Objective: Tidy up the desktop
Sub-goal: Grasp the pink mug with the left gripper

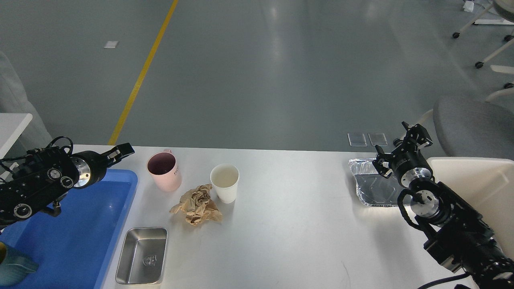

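- Black left gripper (pixel 120 153) is hovering over the far corner of the blue tray (pixel 86 237), its two fingers with nothing between them; whether they are fully closed cannot be told.
- Black right gripper (pixel 401 148) is hanging above the foil tray (pixel 371 188), its fingers spread apart and holding nothing.
- Blue tray is sitting at the left end of the desktop (pixel 289 224), beneath the left arm; a dark teal object (pixel 14 267), cut off by the frame edge, is lying in its near corner.
- Steel pan (pixel 142 255) is resting just beside the blue tray's right rim, near the front edge, open side up.
- Pink mug (pixel 164 170) is standing upright just beyond the blue tray's far right corner, near the left gripper.
- Crumpled brown paper (pixel 196 205) is lying between the mug and the white cup (pixel 225 182), touching or nearly touching the cup's base.
- White cup is standing upright, right of the mug and apart from it.
- Foil tray is lying near the desktop's far right edge, partly hidden by the right arm.
- Cream tub (pixel 478 184) is standing at the right, behind the right arm.
- White-grey desktop is filling the lower half of the view, bearing all these items, with grey floor and a yellow line (pixel 140 76) beyond it.
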You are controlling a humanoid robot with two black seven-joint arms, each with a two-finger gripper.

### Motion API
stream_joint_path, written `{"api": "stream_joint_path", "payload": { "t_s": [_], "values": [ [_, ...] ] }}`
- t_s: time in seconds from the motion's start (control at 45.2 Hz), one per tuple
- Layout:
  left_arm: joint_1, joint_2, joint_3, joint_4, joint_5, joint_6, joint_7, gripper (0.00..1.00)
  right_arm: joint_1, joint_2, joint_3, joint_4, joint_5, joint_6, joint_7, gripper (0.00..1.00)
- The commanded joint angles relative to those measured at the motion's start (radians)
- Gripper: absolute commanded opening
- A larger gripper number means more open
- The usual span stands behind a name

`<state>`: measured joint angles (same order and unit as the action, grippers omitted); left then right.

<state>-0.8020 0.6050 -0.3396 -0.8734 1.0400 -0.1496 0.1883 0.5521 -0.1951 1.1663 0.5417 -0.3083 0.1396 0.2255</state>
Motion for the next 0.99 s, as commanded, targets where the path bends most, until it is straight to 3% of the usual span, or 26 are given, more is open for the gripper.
{"api": "stream_joint_path", "payload": {
  "t_s": [0.0, 0.442, 0.619, 0.796, 0.972],
  "values": [
    [-0.037, -0.063, 0.042, 0.051, 0.000, 0.005, -0.001, 0.79, 0.000, 0.000, 0.000, 0.000, 0.000, -0.002, 0.000, 1.00],
    [-0.037, -0.228, 0.077, 0.191, -0.001, 0.010, 0.008, 0.53, -0.003, -0.003, 0.000, 0.001, 0.000, -0.002, 0.000, 1.00],
    [-0.037, -0.238, 0.077, 0.194, -0.005, 0.008, 0.019, 0.44, -0.003, -0.004, 0.000, 0.001, 0.000, -0.002, 0.000, 1.00],
    [-0.037, -0.238, 0.077, 0.194, -0.015, 0.001, 0.057, 0.30, -0.003, -0.007, -0.002, -0.002, 0.000, -0.002, 0.000, 1.00],
    [-0.034, -0.237, 0.077, 0.194, -0.015, -0.015, 0.060, 0.14, -0.003, -0.007, -0.002, -0.002, 0.000, -0.002, 0.000, 1.00]
  ]
}}
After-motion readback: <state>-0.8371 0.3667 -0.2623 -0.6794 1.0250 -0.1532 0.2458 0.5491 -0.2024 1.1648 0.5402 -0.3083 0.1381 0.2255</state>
